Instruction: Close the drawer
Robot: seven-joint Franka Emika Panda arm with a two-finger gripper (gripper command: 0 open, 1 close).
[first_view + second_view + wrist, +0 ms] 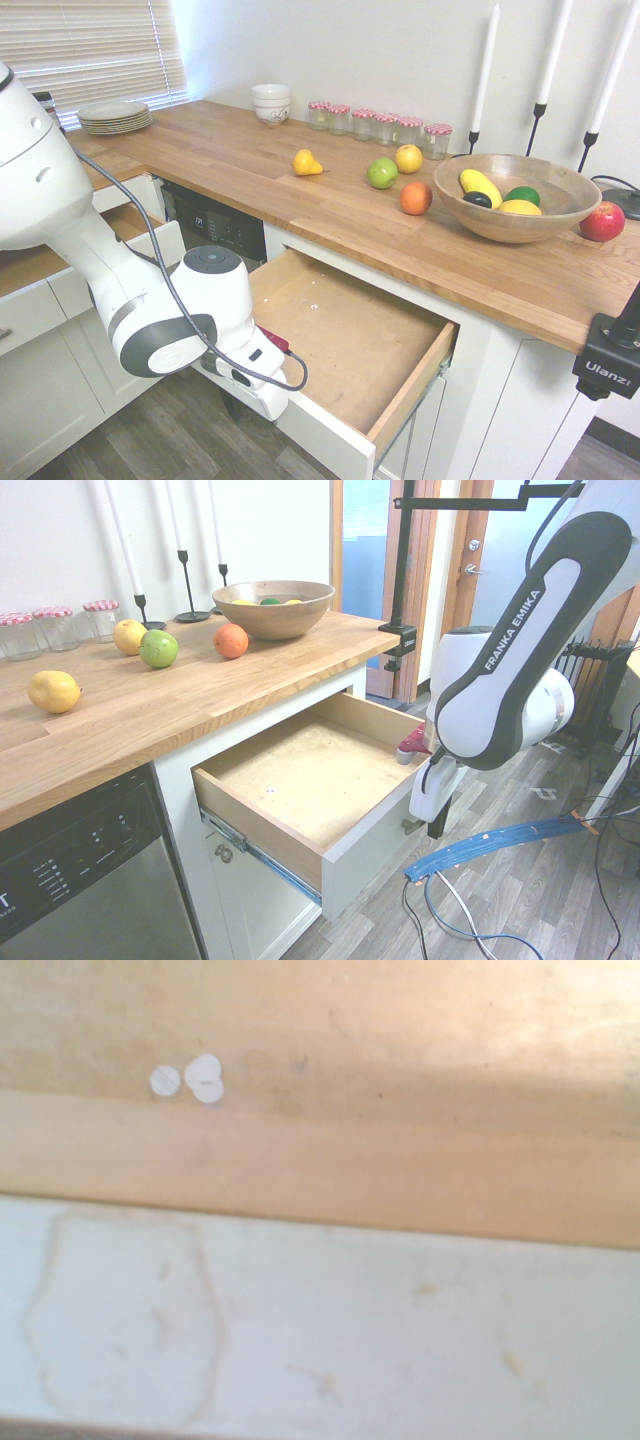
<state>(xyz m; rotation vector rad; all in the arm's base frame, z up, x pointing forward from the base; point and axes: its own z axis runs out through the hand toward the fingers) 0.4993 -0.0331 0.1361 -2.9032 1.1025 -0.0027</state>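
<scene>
The drawer (340, 330) under the wooden countertop stands pulled far out, and its brown board bottom (300, 770) is bare. My gripper (437, 828) hangs in front of the drawer's white front panel, at its outer face near the top edge, and it is shut with nothing in it. In the first exterior view the arm's wrist covers most of the gripper (232, 405). The wrist view looks straight down on the white top edge of the drawer front (320, 1340) and the pale wood strip (320, 1170) behind it. The silver handle is hidden.
On the countertop (300, 200) are loose fruit, a wooden bowl (515, 195) of fruit, jars, stacked plates and candle holders. A dishwasher (90, 880) sits beside the drawer. A narrower white drawer (150, 240) stands open behind the arm. Cables lie on the floor (480, 845).
</scene>
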